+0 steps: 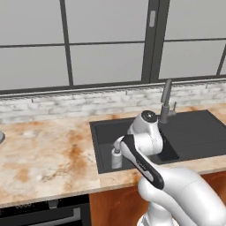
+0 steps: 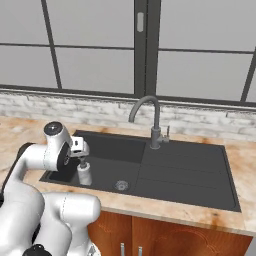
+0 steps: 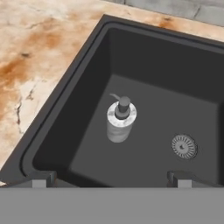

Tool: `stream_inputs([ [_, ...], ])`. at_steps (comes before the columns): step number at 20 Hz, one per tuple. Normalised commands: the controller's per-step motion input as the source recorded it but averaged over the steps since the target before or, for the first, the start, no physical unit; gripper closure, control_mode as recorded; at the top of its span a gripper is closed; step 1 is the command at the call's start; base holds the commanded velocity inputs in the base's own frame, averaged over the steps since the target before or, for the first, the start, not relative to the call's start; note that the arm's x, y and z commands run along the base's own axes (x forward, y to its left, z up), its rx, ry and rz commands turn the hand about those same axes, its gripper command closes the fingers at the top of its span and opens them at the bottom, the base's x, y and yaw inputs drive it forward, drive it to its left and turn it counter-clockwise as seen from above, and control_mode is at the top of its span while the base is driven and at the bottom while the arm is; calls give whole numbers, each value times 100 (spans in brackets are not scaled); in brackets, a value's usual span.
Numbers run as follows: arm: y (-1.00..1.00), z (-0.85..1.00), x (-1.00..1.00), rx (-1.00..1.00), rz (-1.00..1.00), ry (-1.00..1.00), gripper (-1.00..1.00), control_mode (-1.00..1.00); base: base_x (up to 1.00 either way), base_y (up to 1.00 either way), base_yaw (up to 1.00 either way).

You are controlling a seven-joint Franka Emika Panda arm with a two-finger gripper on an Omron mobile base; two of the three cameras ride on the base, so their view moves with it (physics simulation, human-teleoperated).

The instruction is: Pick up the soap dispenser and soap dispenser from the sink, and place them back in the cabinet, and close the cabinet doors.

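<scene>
Hovering above your sink (image 3: 78,105), the end effector (image 3: 111,178) – jaws wide, gripping nothing – marbled dispenser (image 3: 120,120) upright in the basin, drain (image 3: 183,146) beside it, worktop (image 3: 39,57) alongside.

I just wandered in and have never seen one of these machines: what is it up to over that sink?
A white robot arm is reaching over the dark sink in a stone counter. Its gripper hangs open above a marbled soap dispenser, which stands upright on the basin floor, to one side of the round drain. The gripper holds nothing; the bottle is not yet touched.
</scene>
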Motion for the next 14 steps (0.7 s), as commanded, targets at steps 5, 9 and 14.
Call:
stream_inputs([
  [5,0,-30,17,0,0,0,-100,-100,0,0,0],
  [9,0,-30,20,0,0,0,-100,-100,0,0,0],
  [14,0,-36,19,0,0,0,-100,-100,0,0,0],
])
